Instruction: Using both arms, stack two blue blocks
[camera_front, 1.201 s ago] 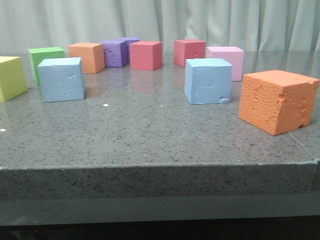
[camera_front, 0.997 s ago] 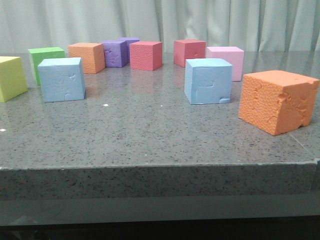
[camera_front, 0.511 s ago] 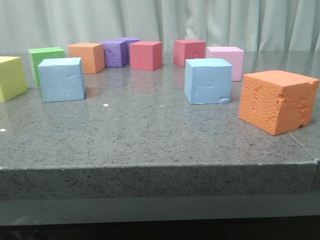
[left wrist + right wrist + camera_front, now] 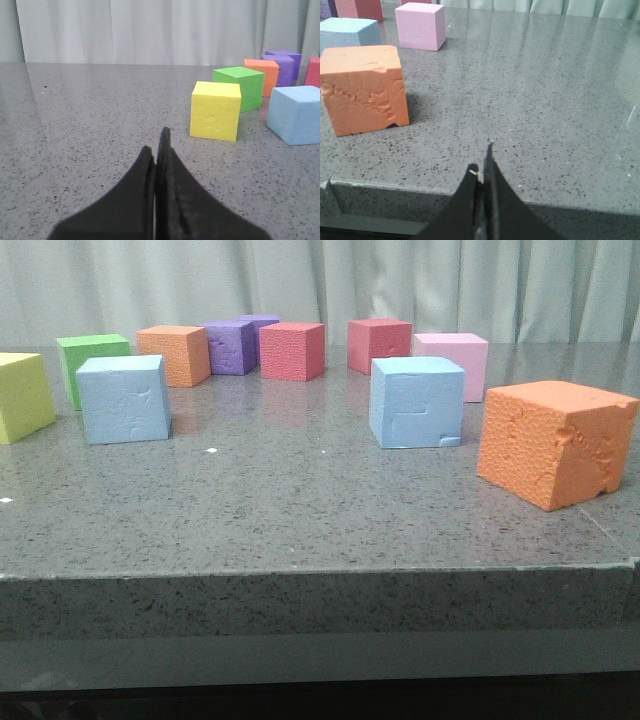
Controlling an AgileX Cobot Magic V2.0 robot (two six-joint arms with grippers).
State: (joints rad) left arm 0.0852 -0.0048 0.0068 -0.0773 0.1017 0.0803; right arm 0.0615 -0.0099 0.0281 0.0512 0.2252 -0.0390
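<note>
Two pale blue blocks stand apart on the grey stone table. One blue block (image 4: pixel 124 398) is at the left, the other blue block (image 4: pixel 416 400) right of centre. The left one also shows in the left wrist view (image 4: pixel 296 114), the right one in the right wrist view (image 4: pixel 349 32). My left gripper (image 4: pixel 156 142) is shut and empty, low over the table, well short of the yellow cube (image 4: pixel 215 110). My right gripper (image 4: pixel 481 162) is shut and empty near the table's front edge. Neither gripper shows in the front view.
Around the blue blocks stand a yellow cube (image 4: pixel 22 395), a green cube (image 4: pixel 90 362), two orange cubes (image 4: pixel 176 353) (image 4: pixel 555 442), purple cubes (image 4: pixel 232 346), two red cubes (image 4: pixel 292 350) (image 4: pixel 378 343) and a pink cube (image 4: pixel 456 362). The table's front edge (image 4: pixel 320 575) runs across.
</note>
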